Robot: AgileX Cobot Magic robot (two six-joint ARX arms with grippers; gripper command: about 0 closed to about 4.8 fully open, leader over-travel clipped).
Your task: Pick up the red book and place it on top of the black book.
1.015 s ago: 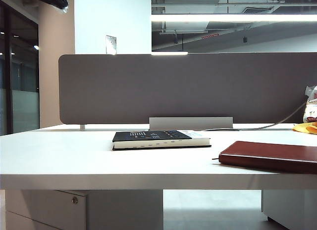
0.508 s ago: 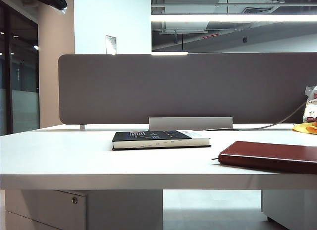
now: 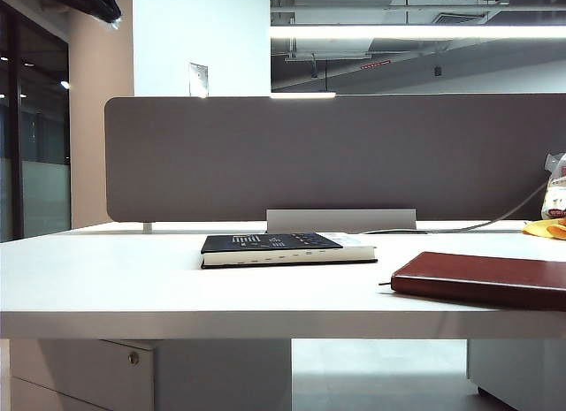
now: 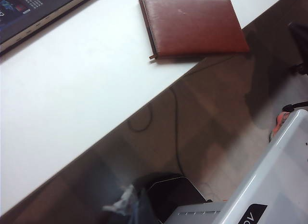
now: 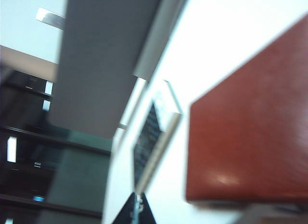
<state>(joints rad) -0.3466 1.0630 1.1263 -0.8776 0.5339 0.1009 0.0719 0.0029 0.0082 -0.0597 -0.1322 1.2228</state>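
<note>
maroon and plain, the red book (image 3: 482,279) lies flat on the white desk (image 3: 133,278) at the near right, its far end running out of the exterior view, with a thin ribbon tip poking from its left edge. the black book (image 3: 283,249) lies flat further back near the middle, well apart from it, white print on its cover and pale page edges facing the front. nothing is held and neither book is stacked, so the job looks to be at its very start: the approach to the red book. the right claw (image 5: 134,212) shows only as a dark closed tip at the rim of its own tilted, blurred camera, pinched fully shut and empty, hovering close to the red book (image 5: 250,132) with the black book (image 5: 151,137) beyond. the left claw shows as a dark shape at the top left corner of the exterior view, high above the desk; its camera looks down from off the desk's near edge at the red book (image 4: 192,24), a corner of the black book (image 4: 29,12), and the floor with a cable (image 4: 175,127) below, and it is shut and empty. next, i judge, the right claw must spread, settle over an edge of the thin cover and close. behind the desk stands a grey divider panel (image 3: 336,155), with a yellow object (image 3: 546,227) at far right and ceiling strip lights (image 3: 416,31) above.
</note>
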